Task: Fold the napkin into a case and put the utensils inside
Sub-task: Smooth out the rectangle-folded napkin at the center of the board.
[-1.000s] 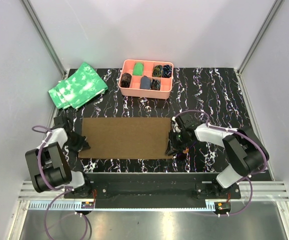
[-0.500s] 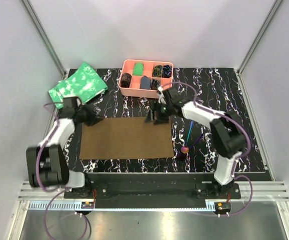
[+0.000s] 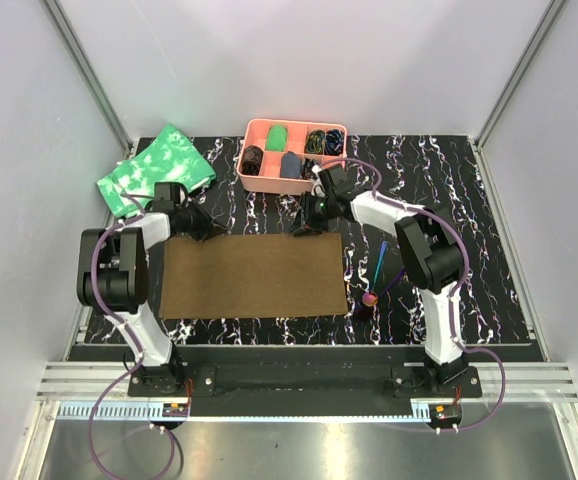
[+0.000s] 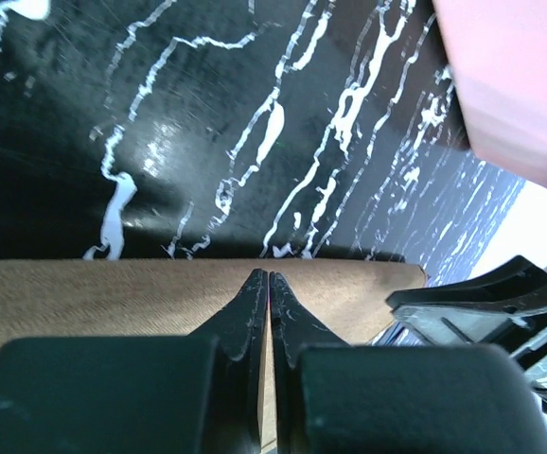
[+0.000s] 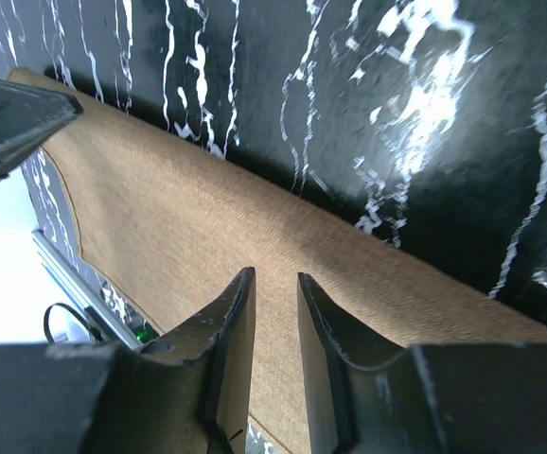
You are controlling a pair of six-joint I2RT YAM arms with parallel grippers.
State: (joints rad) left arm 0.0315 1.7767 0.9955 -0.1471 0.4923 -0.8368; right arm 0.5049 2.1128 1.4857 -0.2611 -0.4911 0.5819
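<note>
The brown napkin (image 3: pixel 254 275) lies flat and unfolded in the middle of the mat. My left gripper (image 3: pixel 206 228) is at its far edge, in from the left corner. In the left wrist view that gripper (image 4: pixel 269 275) is shut, tips at the napkin's (image 4: pixel 113 293) far edge; whether cloth is pinched does not show. My right gripper (image 3: pixel 302 225) is at the far edge, in from the right corner. Its jaws (image 5: pixel 273 276) stand a little apart over the napkin (image 5: pixel 160 208) with nothing between them. The utensils (image 3: pixel 382 262) lie right of the napkin, one with a pink end (image 3: pixel 369 298).
The pink compartment tray (image 3: pixel 291 188) stands just behind both grippers and fills the left wrist view's top right corner (image 4: pixel 510 76). Green mottled cloths (image 3: pixel 159 170) lie at the back left. Grey walls close in the mat on both sides.
Both grippers have moved from the napkin's near corners to its far edge. The right arm's move uncovered the utensils. The napkin lies flat as before.
</note>
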